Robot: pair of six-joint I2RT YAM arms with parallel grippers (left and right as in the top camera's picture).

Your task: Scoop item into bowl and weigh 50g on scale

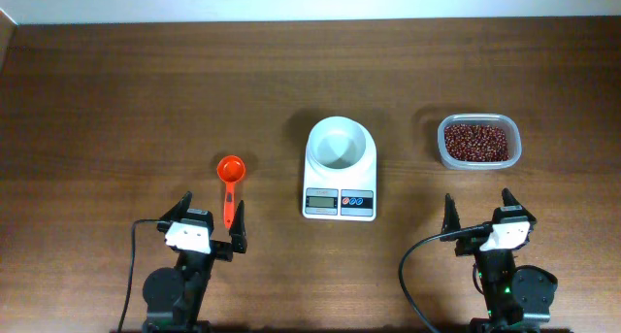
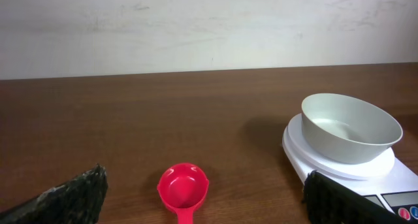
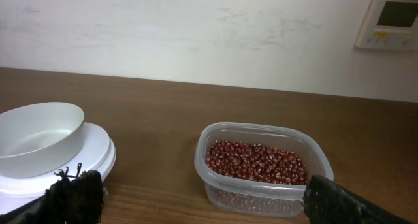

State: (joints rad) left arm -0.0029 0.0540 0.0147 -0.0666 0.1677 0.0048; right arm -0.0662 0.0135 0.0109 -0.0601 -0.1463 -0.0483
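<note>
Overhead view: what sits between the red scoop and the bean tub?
The white scale, with the empty white bowl on its platform; the overhead view shows it.

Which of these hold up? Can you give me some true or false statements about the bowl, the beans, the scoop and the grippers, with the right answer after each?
1. The white bowl sits on the scale. True.
2. The bowl is already filled. False: it is empty; the beans are in the clear tub.
3. The left gripper grips the red scoop. False: it is open, and the scoop lies loose on the table.
4. The right gripper is open. True.
</note>
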